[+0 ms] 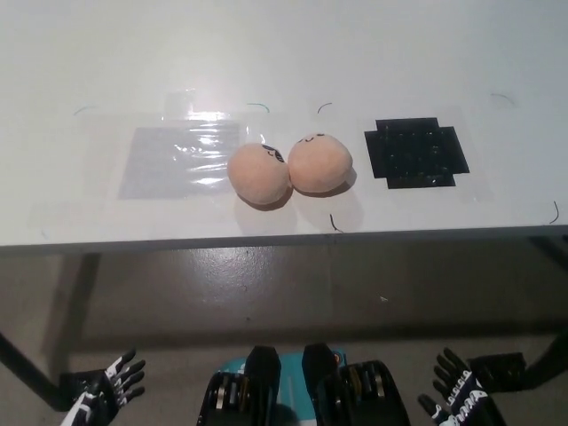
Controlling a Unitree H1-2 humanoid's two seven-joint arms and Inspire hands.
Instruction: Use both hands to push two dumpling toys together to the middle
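Note:
Two peach-coloured dumpling toys lie side by side and touching on the white table [284, 53], near its front edge. The left dumpling [258, 174] has dark face marks at its upper right; the right dumpling [319, 163] shows small face marks on top. Both hands hang low below the table, far from the toys. My white left hand [111, 398] shows at the bottom left with fingers spread, open and empty. At the bottom right, my black right hand [457, 401] is also open with fingers apart, holding nothing.
A clear taped plastic sheet [177, 158] lies left of the toys, and a black cross-shaped patch [415, 152] lies to their right. The table's front edge [284, 241] runs across the picture, with brown floor [293, 293] below it.

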